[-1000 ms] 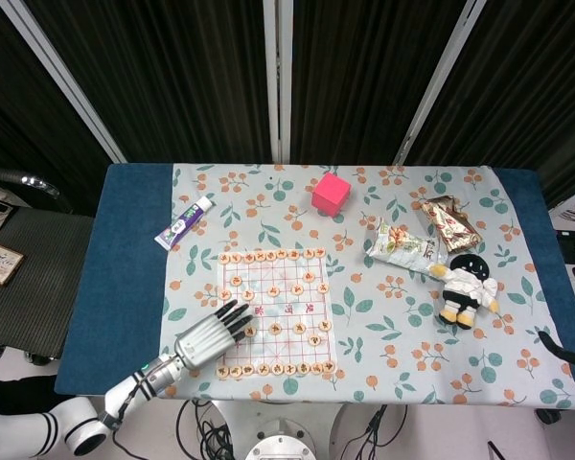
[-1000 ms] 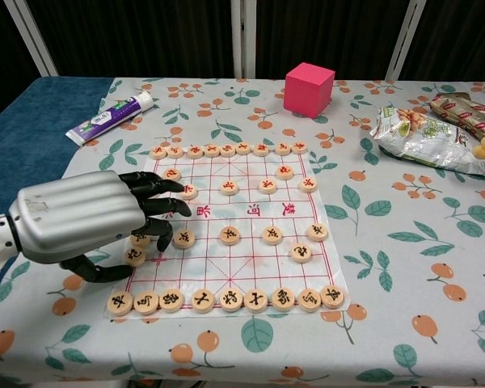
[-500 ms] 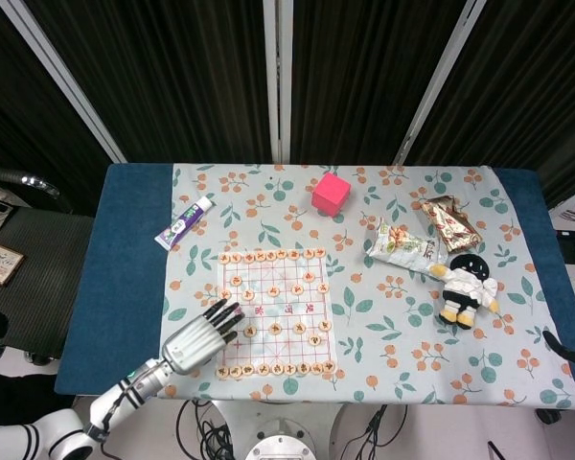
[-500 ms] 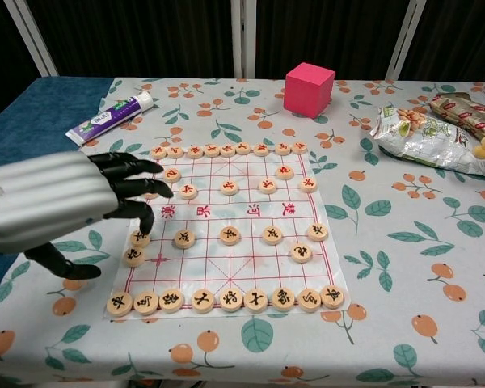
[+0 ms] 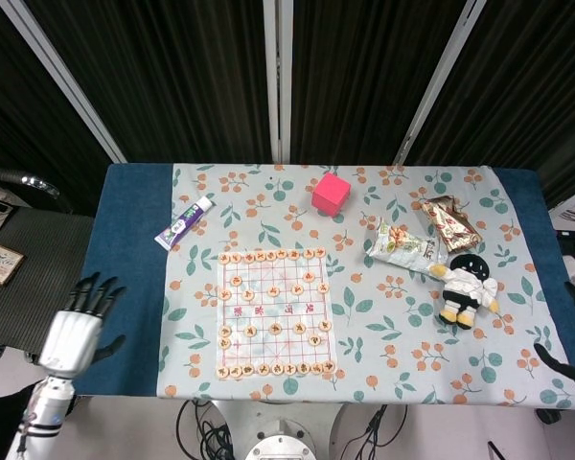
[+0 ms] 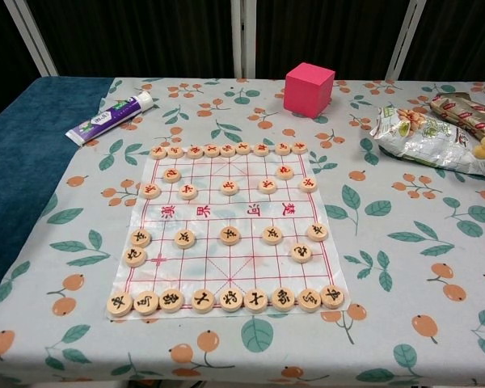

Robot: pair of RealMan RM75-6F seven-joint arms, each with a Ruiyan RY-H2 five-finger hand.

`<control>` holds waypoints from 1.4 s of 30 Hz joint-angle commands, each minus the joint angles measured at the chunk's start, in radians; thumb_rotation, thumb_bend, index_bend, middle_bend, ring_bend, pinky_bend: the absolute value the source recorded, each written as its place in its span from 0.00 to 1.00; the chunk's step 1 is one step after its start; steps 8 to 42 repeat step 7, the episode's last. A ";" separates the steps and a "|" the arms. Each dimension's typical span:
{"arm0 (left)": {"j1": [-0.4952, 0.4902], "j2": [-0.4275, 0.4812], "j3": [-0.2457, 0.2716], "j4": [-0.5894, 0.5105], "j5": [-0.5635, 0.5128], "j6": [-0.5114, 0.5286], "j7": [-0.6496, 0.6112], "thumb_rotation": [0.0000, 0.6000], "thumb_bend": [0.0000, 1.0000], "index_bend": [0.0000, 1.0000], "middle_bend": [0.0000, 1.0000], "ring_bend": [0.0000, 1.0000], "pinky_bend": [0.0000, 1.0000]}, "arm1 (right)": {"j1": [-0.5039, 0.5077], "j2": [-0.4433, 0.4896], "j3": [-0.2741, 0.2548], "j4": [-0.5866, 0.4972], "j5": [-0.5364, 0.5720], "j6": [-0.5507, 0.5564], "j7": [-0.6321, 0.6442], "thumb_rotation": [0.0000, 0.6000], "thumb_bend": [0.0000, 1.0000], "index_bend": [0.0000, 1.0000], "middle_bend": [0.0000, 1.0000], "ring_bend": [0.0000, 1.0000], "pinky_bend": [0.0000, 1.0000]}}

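While my left hand (image 5: 74, 326) hangs off the table's edge, well to the left of the chess board (image 5: 276, 311), it holds nothing: fingers (image 5: 94, 290) fanned wide and pointing away from me, palm down, forearm running back toward the bottom corner of the head view. The chest view does not show it at all. I judge this a pause between touches on the board, with no piece in hand. Any further reach would call for bringing the hand across the blue cloth (image 5: 129, 278) and lowering it over the board's left column, where two wooden pieces (image 6: 137, 247) sit close together near the corner, so the fingers would need narrowing to take one alone. Of my right hand (image 5: 561, 359) only dark fingertips show, far to the board's right; I cannot tell whether it is spread or closed. Beyond the board's far left lies a toothpaste tube (image 5: 184, 222), behind its far right a pink cube (image 5: 331, 194).
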State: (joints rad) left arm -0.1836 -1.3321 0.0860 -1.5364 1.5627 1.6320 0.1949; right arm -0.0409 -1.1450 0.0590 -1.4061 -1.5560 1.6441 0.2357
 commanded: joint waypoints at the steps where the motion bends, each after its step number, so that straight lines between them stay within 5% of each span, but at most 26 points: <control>1: 0.082 0.016 -0.001 0.077 -0.058 0.042 -0.109 1.00 0.15 0.16 0.12 0.00 0.13 | -0.014 -0.066 -0.020 0.065 -0.051 0.051 -0.049 1.00 0.07 0.00 0.00 0.00 0.00; 7: 0.107 0.026 -0.013 0.136 -0.073 0.022 -0.170 1.00 0.14 0.14 0.12 0.00 0.13 | -0.024 -0.084 -0.039 0.058 -0.030 0.013 -0.129 1.00 0.07 0.00 0.00 0.00 0.00; 42: 0.107 0.026 -0.013 0.136 -0.073 0.022 -0.170 1.00 0.14 0.14 0.12 0.00 0.13 | -0.024 -0.084 -0.039 0.058 -0.030 0.013 -0.129 1.00 0.07 0.00 0.00 0.00 0.00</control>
